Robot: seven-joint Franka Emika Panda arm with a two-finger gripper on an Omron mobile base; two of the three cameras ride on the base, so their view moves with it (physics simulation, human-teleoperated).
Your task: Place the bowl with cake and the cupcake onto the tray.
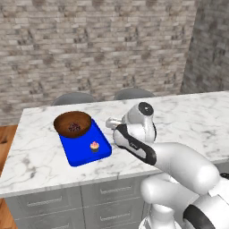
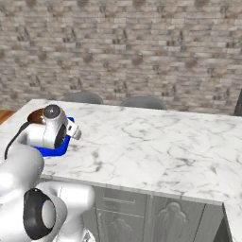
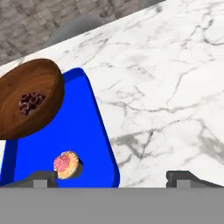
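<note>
The blue tray [image 1: 82, 152] lies on the marble counter, left of the arm. At its far end rests the brown bowl [image 1: 73, 124] with a dark piece of cake [image 3: 30, 102] inside. The pink-frosted cupcake [image 1: 94, 146] stands upright on the tray's near right part. In the hand view the bowl [image 3: 28, 98] is at upper left, and the cupcake [image 3: 65, 165] sits on the tray [image 3: 87, 127] just beside the left fingertip [image 3: 41, 177]. My gripper [image 3: 111, 178] hovers over the tray's right edge, open wide with nothing between its fingers. A corner of the tray [image 2: 54, 151] peeks out behind my wrist.
The white marble counter [image 1: 188, 120] stretches bare to the right of the tray. Two grey chair backs [image 1: 74, 97] [image 1: 133, 93] rise behind its far edge, in front of a brick wall. Grey drawers [image 1: 89, 197] run under the front edge.
</note>
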